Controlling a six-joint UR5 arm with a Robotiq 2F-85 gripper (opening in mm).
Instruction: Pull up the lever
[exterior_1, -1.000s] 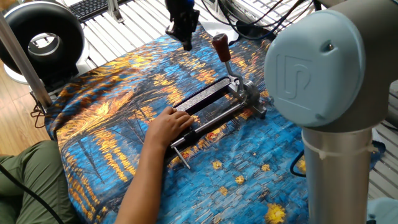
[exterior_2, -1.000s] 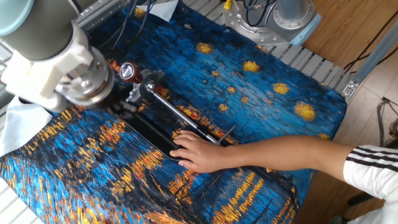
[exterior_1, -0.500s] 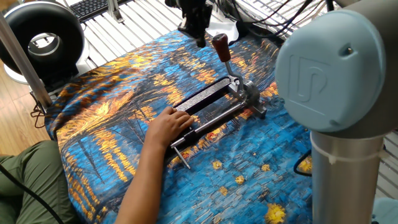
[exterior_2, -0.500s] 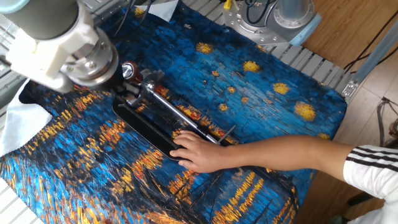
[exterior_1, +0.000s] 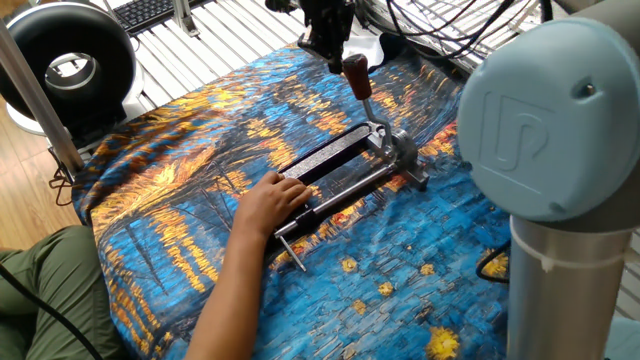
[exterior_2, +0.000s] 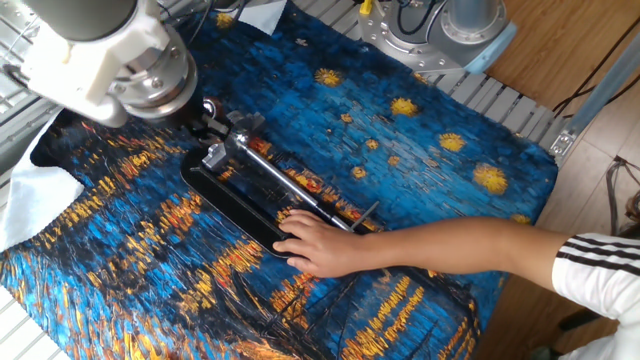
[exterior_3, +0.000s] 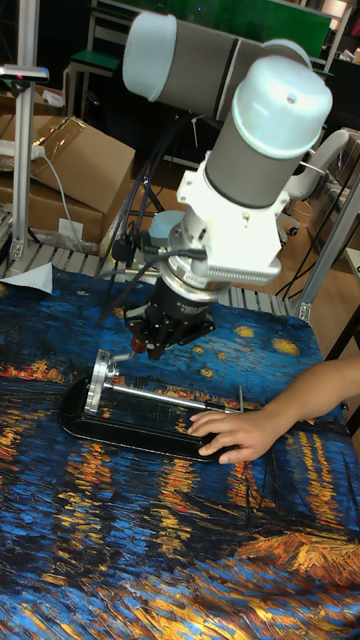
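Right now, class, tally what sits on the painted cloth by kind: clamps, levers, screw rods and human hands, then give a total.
Clamps: 1
Levers: 1
Screw rods: 1
Human hands: 1
Total: 4

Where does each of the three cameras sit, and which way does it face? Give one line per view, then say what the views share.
One fixed view: high, behind the arm's grey joint, looking down the clamp toward the gripper at the lever.
The other fixed view: high on the opposite side; the arm's wrist fills the top left, the person's hand reaches in from the right.
Tall fixed view: raised above the cloth, facing the arm head-on.
All share clamp, gripper and hand.
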